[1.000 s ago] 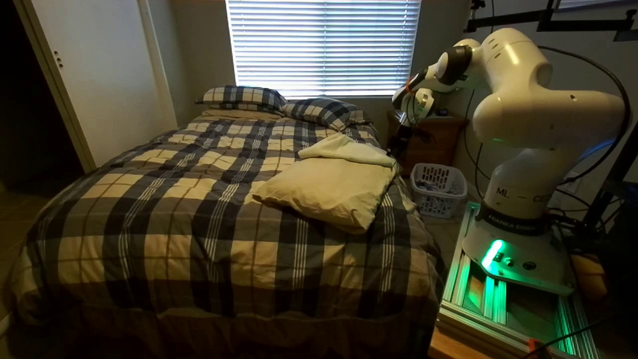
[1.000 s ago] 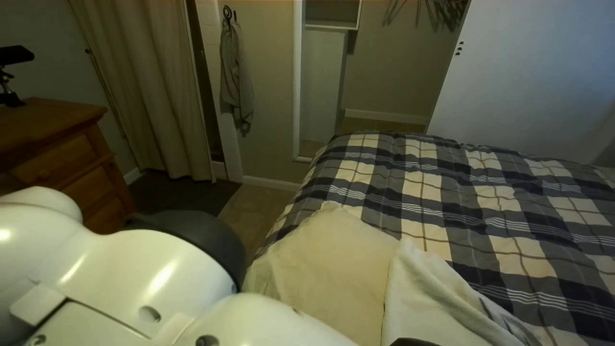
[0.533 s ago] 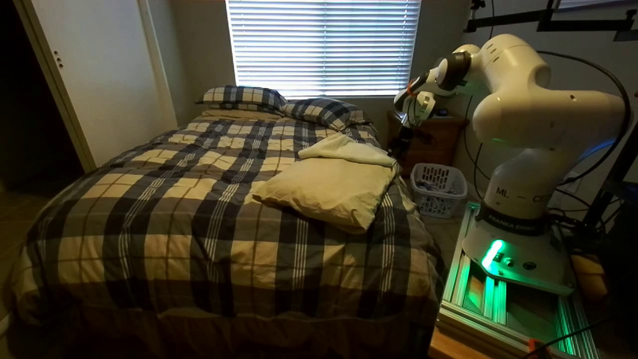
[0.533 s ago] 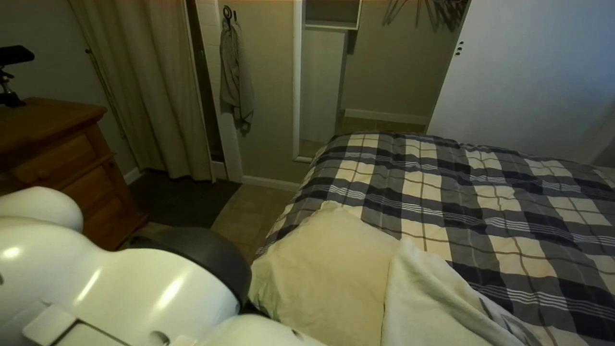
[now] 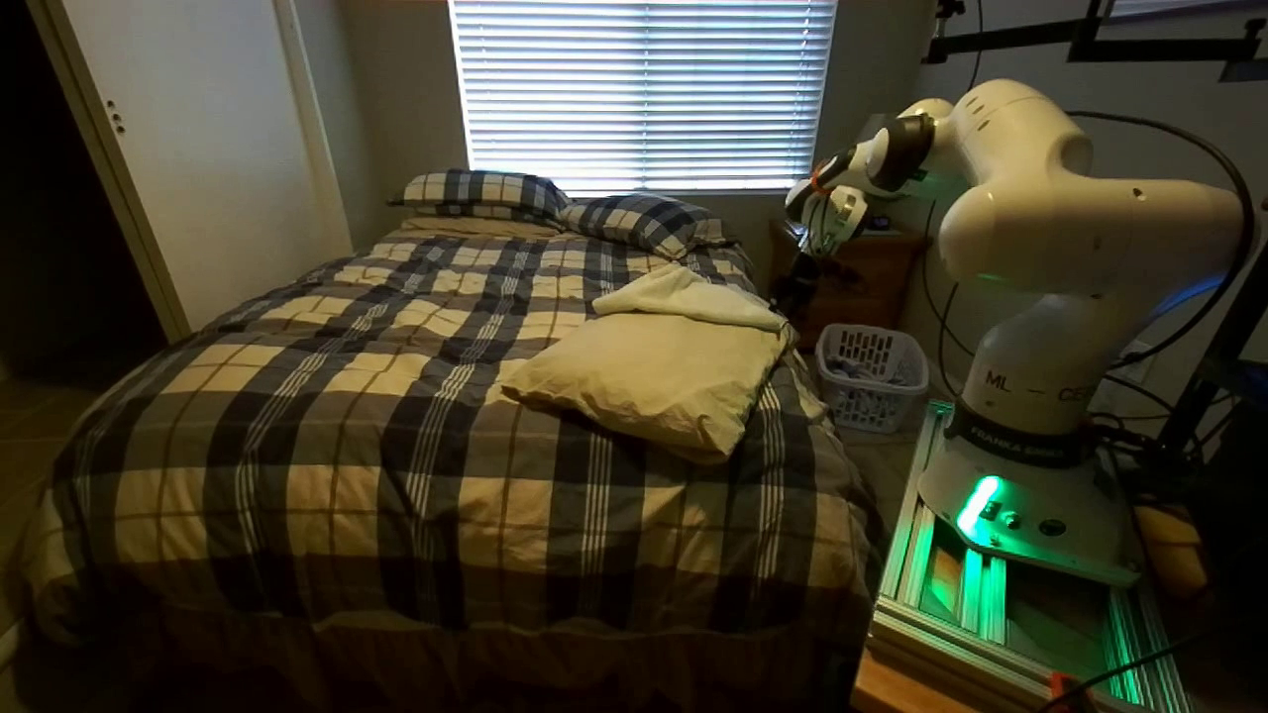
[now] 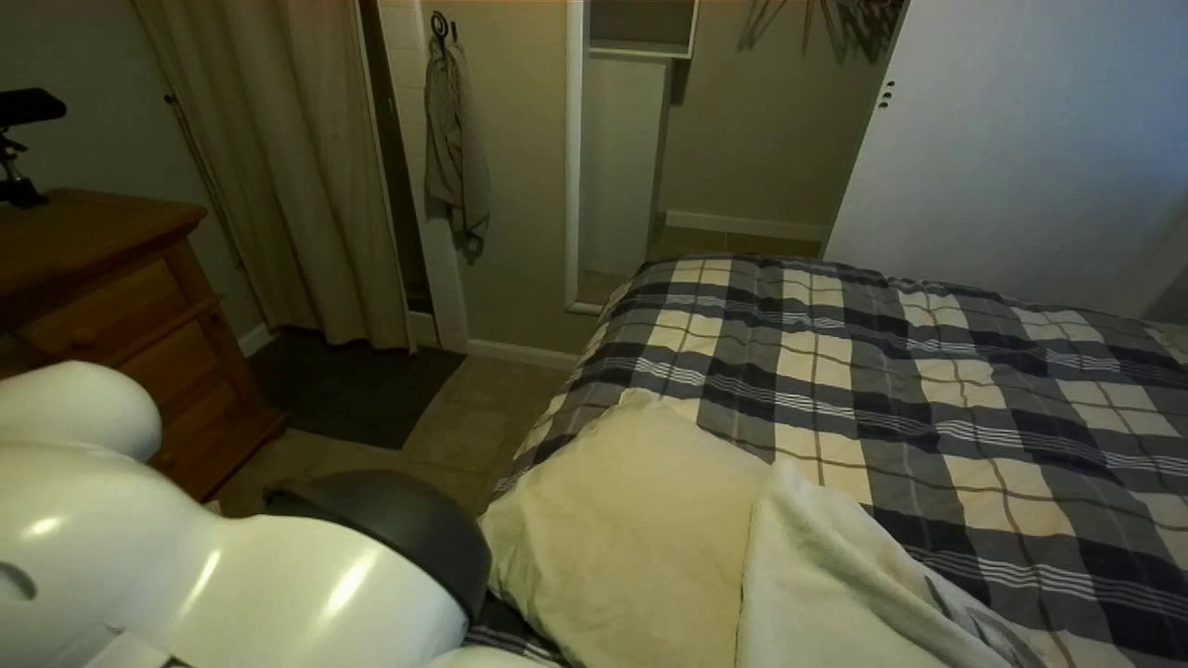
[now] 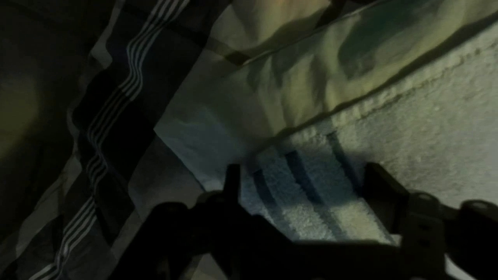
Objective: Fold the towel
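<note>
over on the worktop point(image 5: 327, 475), which is really a bed with a plaid bedspread point(image 6: 928, 399), the towel point(image 5: 684, 295) is lying rumpled across a puffy cream pillow point(image 5: 644, 371), at the end nearer the window point(image 5: 644, 89). both exterior views show it that way, off-white and kinda bunched, with one long edge crossing the pillow. as for the claw point(image 7: 299, 181), it's angled down just by the towel's corner, on the side of the bed toward the white arm point(image 5: 1050, 228). wrist view is super dark, but you can make out two black fingers point(image 7: 232, 181) spread with a decent gap, and the towel's dark stripes point(image 7: 305, 184) show right between them. can't tell from where i'm standing whether the fingertips are touching the cloth, sorry. that arm is bent over from its base point(image 5: 1070, 495), which has a green light point(image 5: 979, 503) glowing on it. there's a white laundry basket point(image 5: 877, 406) on the floor between the bed and the base, with some fabric point(image 5: 877, 372) in it. plaid pillows point(image 5: 485, 193) sit up at the head of the bed.
</note>
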Tool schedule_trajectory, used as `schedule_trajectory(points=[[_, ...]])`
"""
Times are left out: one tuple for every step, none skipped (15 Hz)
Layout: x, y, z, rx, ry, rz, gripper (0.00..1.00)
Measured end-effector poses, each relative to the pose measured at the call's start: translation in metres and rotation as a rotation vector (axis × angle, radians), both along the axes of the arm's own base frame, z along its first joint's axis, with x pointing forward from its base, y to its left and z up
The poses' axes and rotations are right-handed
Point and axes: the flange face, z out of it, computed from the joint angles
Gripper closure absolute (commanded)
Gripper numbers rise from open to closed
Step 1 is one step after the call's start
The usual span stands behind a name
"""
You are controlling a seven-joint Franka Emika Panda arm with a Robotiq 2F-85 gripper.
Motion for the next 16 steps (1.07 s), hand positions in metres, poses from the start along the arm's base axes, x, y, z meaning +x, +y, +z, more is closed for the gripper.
schedule_trajectory(points=[[0.0,0.001,-0.001,0.018,-0.001,-0.011,0.56],[0.0,0.001,-0.002,0.033,-0.002,-0.021,0.62],[0.0,0.001,-0.002,0.046,-0.002,-0.029,0.7],[0.001,0.001,-0.002,0.057,-0.003,-0.036,0.76],[0.001,0.001,-0.002,0.066,-0.004,-0.041,0.82],[0.002,0.0,-0.002,0.071,-0.004,-0.046,0.9],[0.002,0.0,-0.001,0.075,-0.004,-0.049,0.96],[0.003,0.0,0.0,0.077,-0.005,-0.051,1.0],[0.003,-0.001,0.001,0.079,-0.006,-0.053,1.0],[0.004,-0.001,0.003,0.08,-0.007,-0.052,1.0],[0.005,-0.001,0.005,0.08,-0.01,-0.051,1.0],[0.006,-0.002,0.007,0.079,-0.011,-0.051,0.99],[0.006,-0.002,0.009,0.077,-0.013,-0.05,0.99],[0.007,-0.002,0.011,0.074,-0.014,-0.049,0.99],[0.008,-0.003,0.015,0.069,-0.015,-0.047,0.99],[0.01,-0.003,0.018,0.063,-0.014,-0.045,0.99]])
